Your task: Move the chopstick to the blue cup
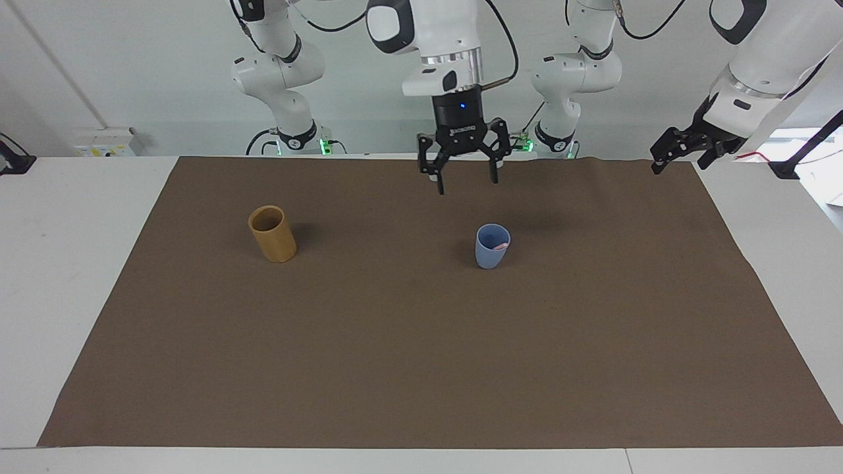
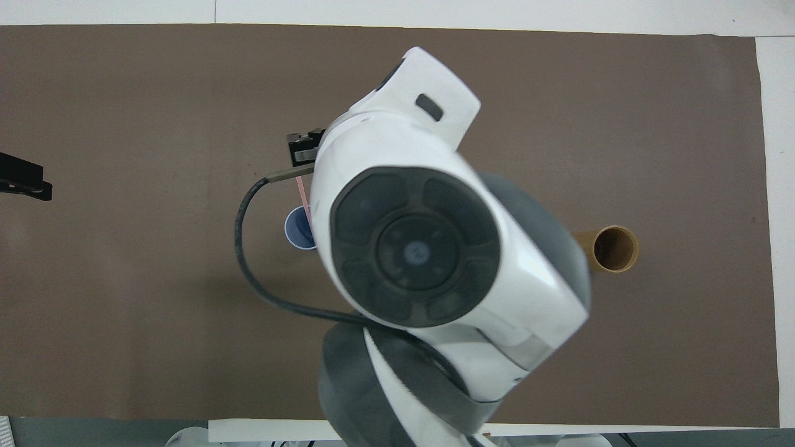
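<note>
The chopstick already leans inside the blue cup, so the transfer looks complete; the right gripper hangs empty, jaws spread, at the cup's eleven o'clock, while the left gripper waits open

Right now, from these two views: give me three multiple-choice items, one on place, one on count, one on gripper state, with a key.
1. Where is the chopstick?
A. lying on the brown mat
B. in the blue cup
C. in the tan holder

2. How many containers stand on the brown mat?
A. one
B. two
C. three

3. What is the right gripper doing?
A. open, empty, raised above the mat
B. shut on the chopstick
C. shut on the blue cup's rim

Key:
1. B, its pink end shows at the cup's rim.
2. B, the blue cup and the tan holder.
3. A, fingertips spread with nothing between them.

The left gripper waits, open, at the mat's corner.
</note>
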Controlling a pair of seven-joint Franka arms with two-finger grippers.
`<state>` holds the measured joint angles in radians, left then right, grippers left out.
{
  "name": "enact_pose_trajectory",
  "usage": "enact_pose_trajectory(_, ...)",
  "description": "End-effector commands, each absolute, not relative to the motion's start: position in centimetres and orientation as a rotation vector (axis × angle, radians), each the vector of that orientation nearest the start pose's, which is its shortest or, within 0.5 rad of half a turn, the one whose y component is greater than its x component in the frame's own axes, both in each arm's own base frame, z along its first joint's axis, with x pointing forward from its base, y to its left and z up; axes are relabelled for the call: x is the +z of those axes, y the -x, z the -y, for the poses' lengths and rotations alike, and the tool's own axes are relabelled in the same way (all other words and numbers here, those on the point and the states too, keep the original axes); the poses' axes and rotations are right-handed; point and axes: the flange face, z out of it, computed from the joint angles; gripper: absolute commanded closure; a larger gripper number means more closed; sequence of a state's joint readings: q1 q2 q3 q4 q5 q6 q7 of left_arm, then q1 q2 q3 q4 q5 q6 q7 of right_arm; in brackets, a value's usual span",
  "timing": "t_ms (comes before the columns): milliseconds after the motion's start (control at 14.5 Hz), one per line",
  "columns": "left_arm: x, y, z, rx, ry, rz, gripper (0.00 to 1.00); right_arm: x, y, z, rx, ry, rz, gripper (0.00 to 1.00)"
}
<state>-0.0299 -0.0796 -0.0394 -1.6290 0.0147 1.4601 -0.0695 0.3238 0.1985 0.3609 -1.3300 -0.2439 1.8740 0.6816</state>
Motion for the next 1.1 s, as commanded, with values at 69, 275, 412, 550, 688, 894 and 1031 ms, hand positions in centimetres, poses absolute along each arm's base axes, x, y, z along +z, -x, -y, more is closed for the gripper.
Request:
enact_pose_trajectory(69,63.4,-51.1,3.2,0.145,3.122,-0.011,0.0,68.7,-53.7,-23.8,-0.238,3.055,-0.18,0.0)
enact_pose_trajectory(275,63.4,-51.1,3.2,0.145,3.122,-0.011,0.0,70.1,-52.6,-12.9,-0.022,3.155,-0.165,0.0)
enact_pose_trajectory(412,63.4,-51.1,3.2,0.145,3.122,-0.011,0.0,69.7,-52.4,-6.6,0.125,3.174,-0.095,0.0)
enact_pose_trajectory(550,63.4,-51.1,3.2,0.145,3.122,-0.011,0.0,69.0,-51.6,-1.8,0.195,3.175,0.025,0.0)
enact_pose_trajectory(688,63.4,-51.1,3.2,0.145,3.122,-0.011,0.0,67.5,-50.1,1.0,0.24,3.163,0.016,0.0)
enact_pose_trajectory(894,63.4,-51.1,3.2,0.145,3.123,-0.011,0.0,66.6,-50.1,3.5,0.264,3.141,-0.041,0.0)
enact_pose_trajectory(1031,63.4,-51.1,3.2,0.145,3.122,-0.011,0.0,66.1,-50.1,4.7,0.276,3.145,-0.006,0.0)
